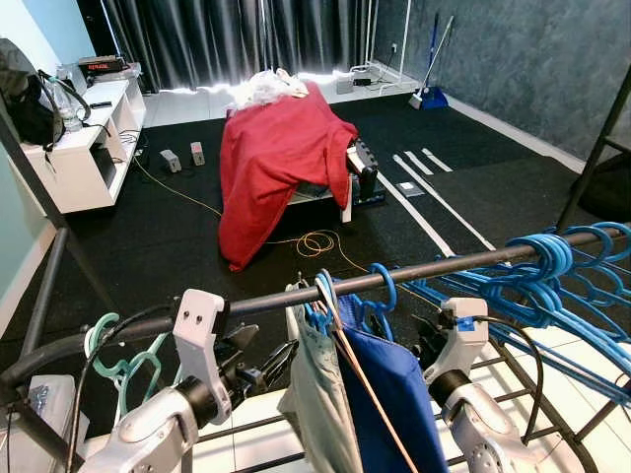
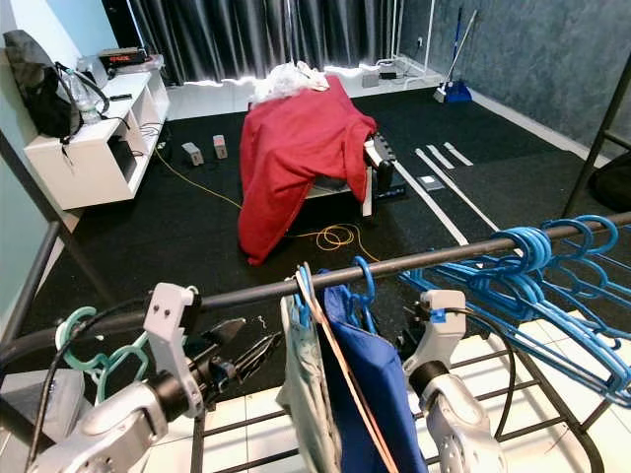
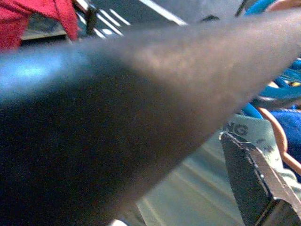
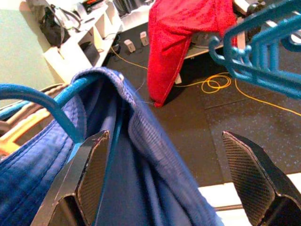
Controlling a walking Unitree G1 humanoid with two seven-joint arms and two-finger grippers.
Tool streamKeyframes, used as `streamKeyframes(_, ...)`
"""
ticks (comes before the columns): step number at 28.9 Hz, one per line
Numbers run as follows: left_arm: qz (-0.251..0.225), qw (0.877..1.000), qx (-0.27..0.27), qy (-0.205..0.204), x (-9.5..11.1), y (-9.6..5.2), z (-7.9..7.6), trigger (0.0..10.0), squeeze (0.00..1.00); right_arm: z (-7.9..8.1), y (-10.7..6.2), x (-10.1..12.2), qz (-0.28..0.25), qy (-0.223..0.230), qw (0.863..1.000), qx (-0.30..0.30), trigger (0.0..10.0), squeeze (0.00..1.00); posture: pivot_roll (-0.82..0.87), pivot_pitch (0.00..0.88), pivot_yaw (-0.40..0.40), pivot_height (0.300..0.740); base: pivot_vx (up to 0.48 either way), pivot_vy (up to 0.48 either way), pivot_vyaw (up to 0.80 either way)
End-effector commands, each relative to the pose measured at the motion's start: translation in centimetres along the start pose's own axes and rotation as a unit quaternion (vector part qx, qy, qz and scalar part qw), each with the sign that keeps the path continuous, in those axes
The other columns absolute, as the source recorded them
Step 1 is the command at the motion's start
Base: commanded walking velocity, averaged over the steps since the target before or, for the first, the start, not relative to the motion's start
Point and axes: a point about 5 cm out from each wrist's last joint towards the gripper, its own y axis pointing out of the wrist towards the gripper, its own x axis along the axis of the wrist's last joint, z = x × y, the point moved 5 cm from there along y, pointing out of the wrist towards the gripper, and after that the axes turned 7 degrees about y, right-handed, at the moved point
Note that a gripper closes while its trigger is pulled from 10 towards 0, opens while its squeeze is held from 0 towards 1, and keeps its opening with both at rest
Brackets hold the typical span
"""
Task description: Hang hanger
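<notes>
The blue plastic hanger (image 1: 380,286) carrying a blue garment (image 1: 394,394) hangs on the black metal rail (image 1: 414,272) at frame centre. The right gripper (image 4: 171,176) is open beside the garment; the left gripper (image 1: 258,372), lower left, is indeterminate.

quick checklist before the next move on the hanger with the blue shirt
1. Blue shirt hanger hook over rail: ok.
2. Right claw open: ok, fingers spread beside the shirt.
3. Right claw off the shirt: cannot tell, one finger is very close to it.
4. Left claw open or shut: cannot tell.
5. Left claw off the grey garment: cannot tell.
6. Spare blue hangers apart from the shirt: ok.
</notes>
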Motion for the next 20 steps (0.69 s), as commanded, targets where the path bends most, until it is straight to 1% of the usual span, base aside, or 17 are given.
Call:
streamKeyframes(1,0.054,0.998,0.022,-0.014,-2.7,-0.2,0.8,10.0,0.00,0.1,0.1,-0.2,0.005,0.008,1.000,0.004,10.0,0.00,-0.04,0.000,0.020,0.740,0.000,0.000,0.00)
streamKeyframes(2,0.060,0.998,0.034,-0.010,-3.0,-0.3,1.3,10.0,0.00,0.1,0.1,-0.2,0.006,0.007,1.000,0.004,10.0,0.00,-0.03,0.000,0.019,0.740,-0.461,0.000,0.00)
streamKeyframes(3,0.060,0.998,0.034,-0.010,-3.0,-0.3,1.3,10.0,0.00,0.1,0.1,-0.2,0.006,0.007,1.000,0.004,10.0,0.00,-0.03,0.000,0.019,0.740,-0.461,0.000,0.00)
streamKeyframes(4,0.062,0.997,0.043,-0.006,-3.2,-0.4,1.7,10.0,0.00,0.1,0.1,-0.3,0.006,0.007,1.000,0.005,10.0,0.00,-0.03,0.000,0.018,0.740,-0.480,0.000,0.00)
streamKeyframes(6,0.059,0.997,0.045,-0.005,-3.2,-0.5,1.8,10.0,0.00,0.1,0.1,-0.3,0.007,0.007,1.000,0.005,10.0,0.00,-0.03,0.000,0.019,0.740,-0.480,0.000,0.00)
streamKeyframes(9,0.053,0.998,0.042,-0.007,-3.0,-0.6,1.6,10.0,0.00,0.1,0.1,-0.3,0.007,0.007,1.000,0.005,10.0,0.00,-0.03,0.000,0.017,0.740,-0.480,0.000,0.00)
streamKeyframes(10,0.043,0.998,0.039,-0.008,-2.7,-0.6,1.3,10.0,0.00,0.1,0.1,-0.3,0.008,0.007,1.000,0.005,10.0,0.00,-0.03,0.000,0.017,0.740,-0.480,0.000,0.00)
streamKeyframes(11,0.043,0.998,0.039,-0.008,-2.7,-0.6,1.3,10.0,0.00,0.1,0.1,-0.3,0.008,0.007,1.000,0.005,10.0,0.00,-0.03,0.000,0.017,0.740,-0.480,0.000,0.00)
streamKeyframes(12,0.028,0.999,0.035,-0.009,-2.2,-0.5,0.9,10.0,0.00,0.1,0.1,-0.4,0.008,0.007,1.000,0.005,10.0,0.00,-0.03,0.000,0.015,0.740,-0.480,0.000,0.00)
streamKeyframes(13,0.028,0.999,0.035,-0.009,-2.2,-0.5,0.9,10.0,0.00,0.1,0.1,-0.4,0.008,0.007,1.000,0.005,10.0,0.00,-0.03,0.000,0.015,0.740,-0.480,0.000,0.00)
streamKeyframes(14,0.009,0.999,0.036,-0.008,-1.6,-0.5,0.7,10.0,0.00,0.1,0.1,-0.4,0.009,0.007,1.000,0.006,10.0,0.00,-0.03,0.000,0.014,0.740,-0.476,0.000,0.00)
streamKeyframes(15,0.009,0.999,0.036,-0.008,-1.6,-0.5,0.7,10.0,0.00,0.1,0.1,-0.4,0.009,0.007,1.000,0.006,10.0,0.00,-0.03,0.000,0.014,0.740,-0.476,0.000,0.00)
streamKeyframes(16,-0.016,0.999,0.040,-0.008,-0.7,-0.4,0.8,10.0,0.00,0.1,0.1,-0.4,0.009,0.007,1.000,0.006,10.0,0.00,-0.03,0.000,0.014,0.740,-0.371,0.000,0.00)
streamKeyframes(18,-0.077,0.996,0.040,-0.006,1.6,-0.5,0.9,10.0,0.00,0.1,0.1,-0.4,0.009,0.007,1.000,0.007,10.0,0.00,-0.03,0.000,0.014,0.740,0.000,0.000,0.00)
streamKeyframes(19,-0.077,0.996,0.040,-0.006,1.6,-0.5,0.9,10.0,0.00,0.1,0.1,-0.4,0.009,0.007,1.000,0.007,10.0,0.00,-0.03,0.000,0.014,0.740,0.000,0.000,0.00)
streamKeyframes(20,-0.094,0.995,0.034,-0.003,2.3,-0.5,0.7,10.0,0.00,0.1,0.1,-0.4,0.009,0.007,1.000,0.007,10.0,0.00,-0.03,0.000,0.014,0.740,0.000,0.000,0.00)
